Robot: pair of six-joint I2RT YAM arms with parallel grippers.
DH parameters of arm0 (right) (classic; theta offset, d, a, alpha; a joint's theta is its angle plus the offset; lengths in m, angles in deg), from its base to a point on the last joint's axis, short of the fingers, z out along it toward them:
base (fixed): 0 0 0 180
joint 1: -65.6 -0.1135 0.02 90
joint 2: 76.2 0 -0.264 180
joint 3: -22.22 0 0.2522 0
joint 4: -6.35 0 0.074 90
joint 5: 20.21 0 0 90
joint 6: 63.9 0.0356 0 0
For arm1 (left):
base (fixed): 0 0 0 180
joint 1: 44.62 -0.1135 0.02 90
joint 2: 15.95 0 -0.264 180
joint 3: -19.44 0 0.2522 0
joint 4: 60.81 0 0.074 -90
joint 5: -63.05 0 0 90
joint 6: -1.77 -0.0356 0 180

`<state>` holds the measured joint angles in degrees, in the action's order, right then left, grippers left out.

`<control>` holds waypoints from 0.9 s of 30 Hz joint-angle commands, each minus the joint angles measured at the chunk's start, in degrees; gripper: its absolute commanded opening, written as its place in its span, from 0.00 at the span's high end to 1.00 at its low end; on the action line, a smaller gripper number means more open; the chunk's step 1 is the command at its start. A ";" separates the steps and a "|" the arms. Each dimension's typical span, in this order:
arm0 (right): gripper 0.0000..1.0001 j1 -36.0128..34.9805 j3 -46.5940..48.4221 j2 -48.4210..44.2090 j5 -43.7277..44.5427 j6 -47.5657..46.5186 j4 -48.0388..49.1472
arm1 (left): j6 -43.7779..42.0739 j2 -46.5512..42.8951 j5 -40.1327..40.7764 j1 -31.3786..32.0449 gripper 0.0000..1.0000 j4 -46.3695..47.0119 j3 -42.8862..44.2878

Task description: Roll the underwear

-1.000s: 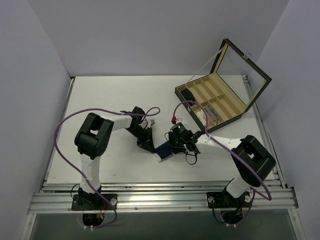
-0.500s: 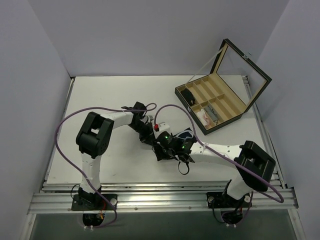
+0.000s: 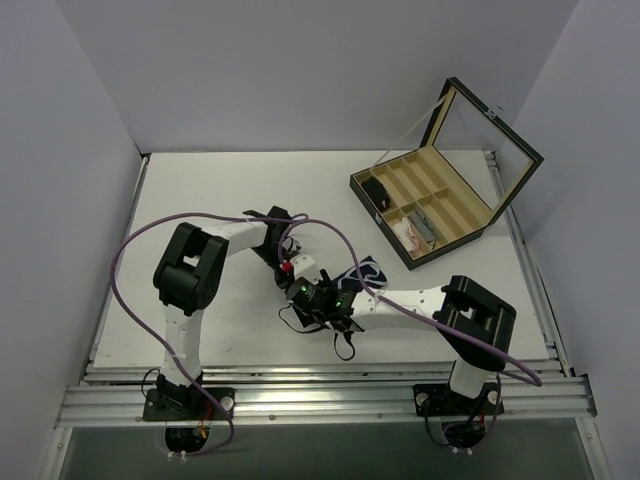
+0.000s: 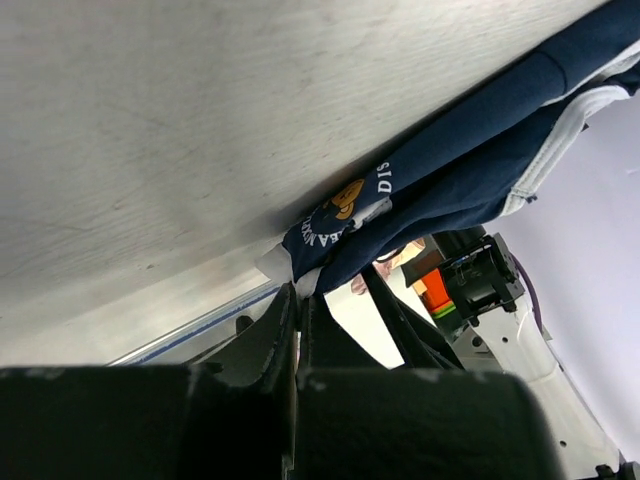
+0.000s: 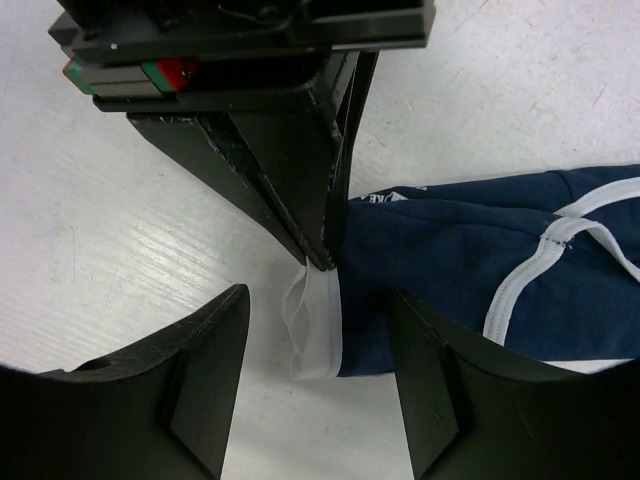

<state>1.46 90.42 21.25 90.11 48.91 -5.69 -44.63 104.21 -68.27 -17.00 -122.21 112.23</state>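
The underwear [image 3: 366, 271] is dark navy with white trim and lies stretched on the table, partly under my right arm. My left gripper [image 3: 296, 272] is shut on its edge; in the left wrist view the closed gripper [image 4: 297, 297] pinches the navy fabric [image 4: 450, 170] next to a white label. My right gripper [image 3: 312, 303] is open. In the right wrist view it [image 5: 320, 345] straddles the white label [image 5: 315, 330] at the end of the underwear [image 5: 470, 290], just below the left gripper's fingers [image 5: 290, 180], without touching it.
An open wooden divided box [image 3: 432, 200] with a raised lid stands at the back right. It holds a small black item [image 3: 379, 192] and a white-and-pink bundle [image 3: 408, 232]. Purple cables loop over both arms. The two wrists are close together.
My right gripper has swung left along the underwear to its left end, close under the left gripper. The underwear has been drawn out to the right. The left gripper stays shut on it.
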 commanded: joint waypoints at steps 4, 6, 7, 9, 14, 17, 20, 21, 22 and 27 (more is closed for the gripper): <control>0.49 -2.30 1.64 3.36 6.67 -0.49 -1.45 | 0.79 0.60 1.68 -0.55 0.98 -3.95 2.28; 0.50 -2.74 0.94 3.80 6.93 0.13 -1.37 | 1.05 0.60 2.03 -0.55 0.98 -4.22 1.84; 0.52 -3.18 0.15 3.80 6.93 0.39 -1.19 | 1.32 0.60 2.12 -0.55 0.98 -4.31 1.66; 0.53 -3.62 -0.20 4.06 7.72 0.92 -1.36 | 1.84 0.52 2.56 -0.72 0.98 -4.57 1.40; 0.73 -4.94 -0.12 5.56 9.30 1.97 -2.24 | 1.76 0.87 3.09 -0.99 0.98 -5.62 2.10; 0.95 -5.03 -0.12 4.34 8.43 1.98 -3.39 | 1.41 0.61 3.44 -1.77 0.97 -6.06 2.63; 1.00 -4.51 -1.78 0.82 2.73 1.28 -0.33 | 1.67 -0.89 5.54 -4.32 0.79 -6.15 2.71; 1.00 -3.72 -2.57 -0.49 -1.90 0.84 0.91 | 1.93 -2.11 6.33 -5.80 0.73 -5.72 2.63; 1.00 -3.19 -3.01 -1.11 -4.73 0.75 1.62 | 1.93 -2.73 6.78 -6.52 0.68 -5.45 2.63; 1.00 1.55 -7.32 -4.80 -20.38 3.29 8.55 | -1.31 -5.98 12.05 -9.51 0.49 -5.63 2.55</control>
<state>0.45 85.24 19.96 80.80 50.33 -1.32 -44.00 103.71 -60.73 -25.00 -127.23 112.82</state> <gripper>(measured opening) 0.027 0.496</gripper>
